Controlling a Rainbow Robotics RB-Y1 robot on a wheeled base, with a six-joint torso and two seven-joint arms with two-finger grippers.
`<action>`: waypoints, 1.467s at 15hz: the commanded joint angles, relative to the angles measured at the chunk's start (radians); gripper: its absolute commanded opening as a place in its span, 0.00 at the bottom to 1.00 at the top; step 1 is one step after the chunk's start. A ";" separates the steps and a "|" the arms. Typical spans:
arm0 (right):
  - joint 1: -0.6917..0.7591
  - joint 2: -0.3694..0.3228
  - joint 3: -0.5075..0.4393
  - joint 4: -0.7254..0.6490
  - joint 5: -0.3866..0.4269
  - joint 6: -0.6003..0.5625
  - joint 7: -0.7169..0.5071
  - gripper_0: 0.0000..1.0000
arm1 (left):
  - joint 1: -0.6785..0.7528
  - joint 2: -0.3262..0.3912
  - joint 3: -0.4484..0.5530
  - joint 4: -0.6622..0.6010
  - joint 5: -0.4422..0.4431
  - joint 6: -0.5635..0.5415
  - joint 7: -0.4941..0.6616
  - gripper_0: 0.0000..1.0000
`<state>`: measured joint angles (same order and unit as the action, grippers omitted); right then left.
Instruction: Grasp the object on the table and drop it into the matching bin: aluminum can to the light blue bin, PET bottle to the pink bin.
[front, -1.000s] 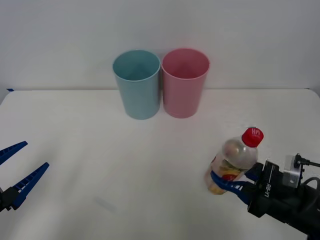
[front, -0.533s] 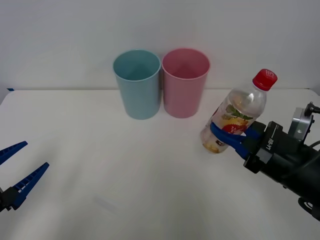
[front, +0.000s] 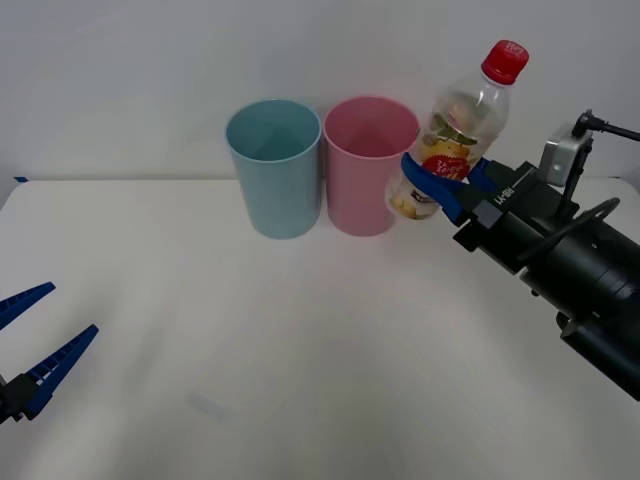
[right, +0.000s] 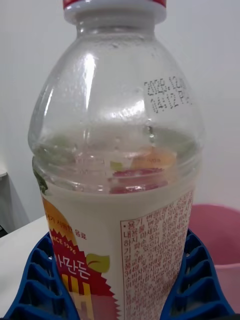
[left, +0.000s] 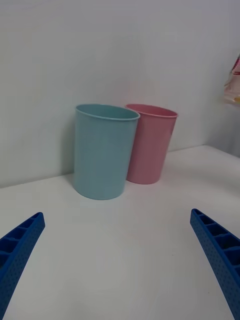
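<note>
Front view, from our left: left gripper (front: 30, 358) waits spread wide over the table (front: 300, 350); light blue bin (front: 274, 167); pink bin (front: 369, 165); right gripper (front: 440, 185) clasps the PET bottle (front: 452, 130) aloft beside its rim. Only dropping remains.

Even, diffuse overhead light, bright across all views, no hard shadows. The table (front: 300, 350) reads near blown-out white, only faint soft shadows at the bases of the light blue bin (front: 275, 168) and the pink bin (front: 368, 165). Front view sharp across the frame, no obvious edge distortion. Right wrist view: PET bottle (right: 117, 165) very close, broad vertical glare streaks on the clear shoulder, printed date and label text still legible, pink rim behind it soft. Left wrist view: bins in focus, blue fingers (left: 215, 250) at the corners slightly soft, wall grades a bit darker toward one side
</note>
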<state>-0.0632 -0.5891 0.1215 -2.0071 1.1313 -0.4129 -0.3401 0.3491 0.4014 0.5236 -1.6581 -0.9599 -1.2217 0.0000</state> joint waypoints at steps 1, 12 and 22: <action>-0.132 0.000 0.024 0.114 0.005 -0.001 -0.011 0.00 | 0.000 0.000 0.000 0.000 0.000 0.000 0.000 1.00; -0.534 0.095 0.109 0.588 0.085 -0.009 0.001 0.00 | 0.000 0.000 0.000 0.000 0.000 0.000 0.000 1.00; -0.733 0.160 0.126 0.873 0.119 -0.003 0.047 0.03 | 0.000 0.000 0.000 0.000 0.000 0.000 0.000 1.00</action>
<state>-0.7952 -0.4298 0.2470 -1.1361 1.2502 -0.4173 -0.2966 0.3491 0.4014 0.5236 -1.6581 -0.9599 -1.2217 0.0000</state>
